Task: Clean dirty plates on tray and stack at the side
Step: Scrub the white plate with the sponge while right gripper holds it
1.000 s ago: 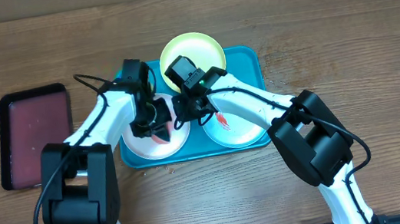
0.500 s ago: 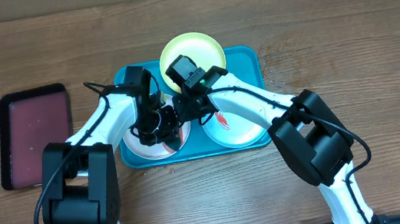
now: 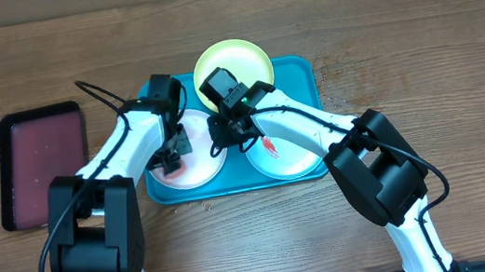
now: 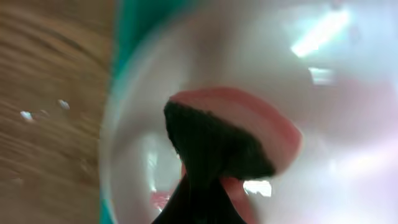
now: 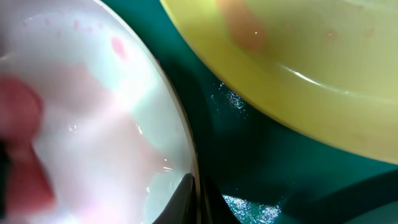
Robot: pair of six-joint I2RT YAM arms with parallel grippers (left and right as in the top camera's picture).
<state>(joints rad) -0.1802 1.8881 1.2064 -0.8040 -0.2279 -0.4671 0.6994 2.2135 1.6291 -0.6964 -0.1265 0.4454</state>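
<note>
Left claw (image 3: pixel 173 156) is staying clenched on a pink pad (image 4: pixel 261 121), pressing it into the white plate (image 3: pixel 200 170) at the tray's (image 3: pixel 300 72) near-left corner. Right claw (image 3: pixel 229 140) is clenching at that plate's inner rim, apparently pinching it steady. Mint plate (image 3: pixel 294 157), tray's near-right, is carrying a red smear (image 3: pixel 268 147). Yellow-green plate (image 3: pixel 246 58) is sitting at the tray's far edge. Risk: hard scrubbing is likely tipping the light plate or working it out of the pinch.
</note>
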